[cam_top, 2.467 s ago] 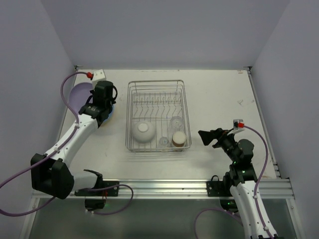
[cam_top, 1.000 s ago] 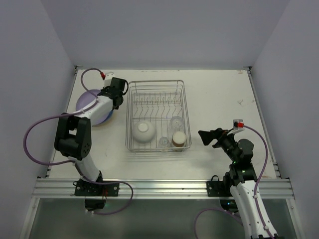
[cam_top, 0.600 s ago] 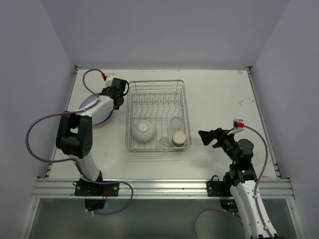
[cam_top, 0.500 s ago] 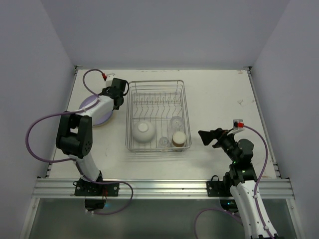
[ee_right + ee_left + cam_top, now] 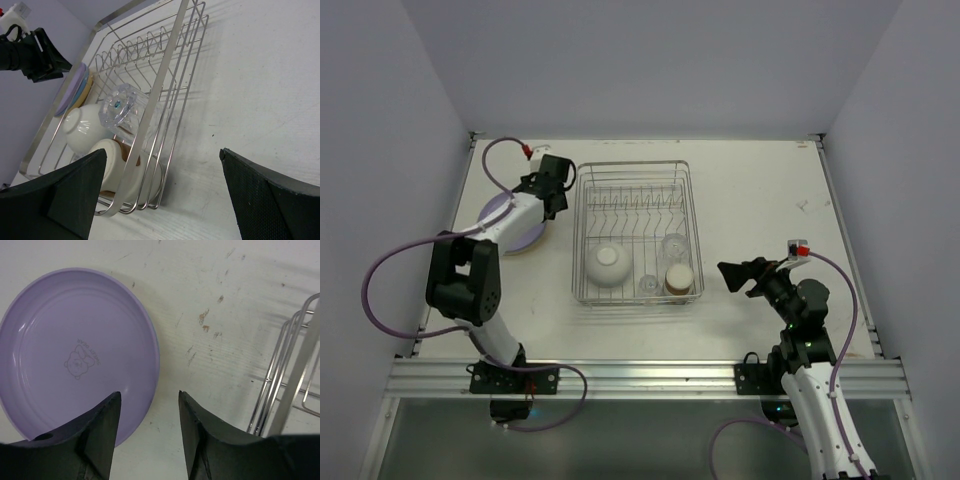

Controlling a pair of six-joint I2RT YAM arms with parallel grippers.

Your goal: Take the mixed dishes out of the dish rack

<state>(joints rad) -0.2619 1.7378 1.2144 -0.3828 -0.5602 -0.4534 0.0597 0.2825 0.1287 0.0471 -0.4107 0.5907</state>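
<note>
The dish rack (image 5: 632, 175) stands mid-table, holding a white bowl (image 5: 607, 263), a brown cup (image 5: 679, 279) and clear glasses (image 5: 673, 245). To its left, the purple plate (image 5: 75, 355) lies flat on top of the other plates (image 5: 510, 228). My left gripper (image 5: 150, 393) hovers open over the purple plate's right rim and the bare table, holding nothing. My right gripper (image 5: 163, 152) is wide open and empty, right of the rack (image 5: 165, 75) and facing the cup (image 5: 117, 182), a glass (image 5: 122, 107) and the bowl (image 5: 82, 131).
The rack's wires (image 5: 290, 375) sit just right of my left gripper. A metal rail (image 5: 650, 375) runs along the near table edge. Walls close in the table on the left, back and right.
My left gripper has opened and let go of the purple plate, which now lies flat on the stack. The right arm has not moved.
</note>
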